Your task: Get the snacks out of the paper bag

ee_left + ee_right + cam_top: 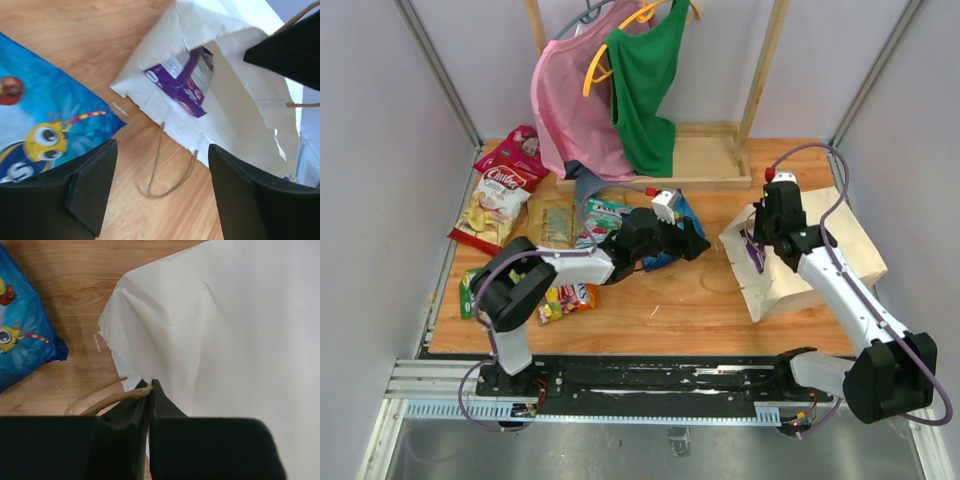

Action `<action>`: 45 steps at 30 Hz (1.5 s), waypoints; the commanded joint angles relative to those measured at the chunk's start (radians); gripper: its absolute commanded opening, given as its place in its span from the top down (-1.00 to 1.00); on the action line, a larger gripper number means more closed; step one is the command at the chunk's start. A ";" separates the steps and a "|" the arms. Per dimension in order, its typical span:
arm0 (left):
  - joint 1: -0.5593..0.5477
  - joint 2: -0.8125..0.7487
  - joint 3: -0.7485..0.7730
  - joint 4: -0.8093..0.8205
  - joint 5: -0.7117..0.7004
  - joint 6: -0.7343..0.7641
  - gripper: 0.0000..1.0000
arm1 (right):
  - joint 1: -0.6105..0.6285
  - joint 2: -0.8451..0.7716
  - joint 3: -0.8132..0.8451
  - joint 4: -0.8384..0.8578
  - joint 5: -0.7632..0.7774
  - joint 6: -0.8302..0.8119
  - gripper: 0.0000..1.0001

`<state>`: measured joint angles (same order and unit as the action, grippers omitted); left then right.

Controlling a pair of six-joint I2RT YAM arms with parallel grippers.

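The left claw [696,243] is spread wide with nothing in it, just over the blue snack packet [40,105] in the middle of the counter [650,310]. The right claw [757,246] is clenched on the loop handle [112,399] of the paper bag [840,240] at 3 o'clock. A purple packet [187,82] sits inside the bag's open mouth, and more snacks [505,195] lie at 9 and 10 o'clock.

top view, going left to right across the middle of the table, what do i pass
yellow chips packet → tan packet → teal packet → blue packet → paper bag
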<state>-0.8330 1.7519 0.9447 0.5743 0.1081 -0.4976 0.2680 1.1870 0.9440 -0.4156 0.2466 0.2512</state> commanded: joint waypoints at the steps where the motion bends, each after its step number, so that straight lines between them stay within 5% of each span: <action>1: -0.004 0.132 0.058 0.213 0.178 -0.150 -0.54 | -0.010 -0.047 0.001 0.021 -0.148 0.012 0.96; 17: -0.065 0.188 0.065 0.209 0.078 -0.200 -0.52 | -0.027 -0.185 -0.112 0.225 -0.563 -0.112 0.95; 30: -0.123 0.331 0.194 0.019 -0.114 -0.149 -0.47 | -0.029 -0.118 -0.053 0.057 -0.342 -0.080 0.97; 45: -0.129 0.380 0.271 -0.012 -0.111 -0.175 -0.45 | -0.029 -0.117 -0.086 0.049 -0.261 -0.051 0.97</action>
<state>-0.9516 2.1201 1.1824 0.5491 0.0013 -0.6708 0.2478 1.0748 0.8612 -0.3569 -0.0433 0.1814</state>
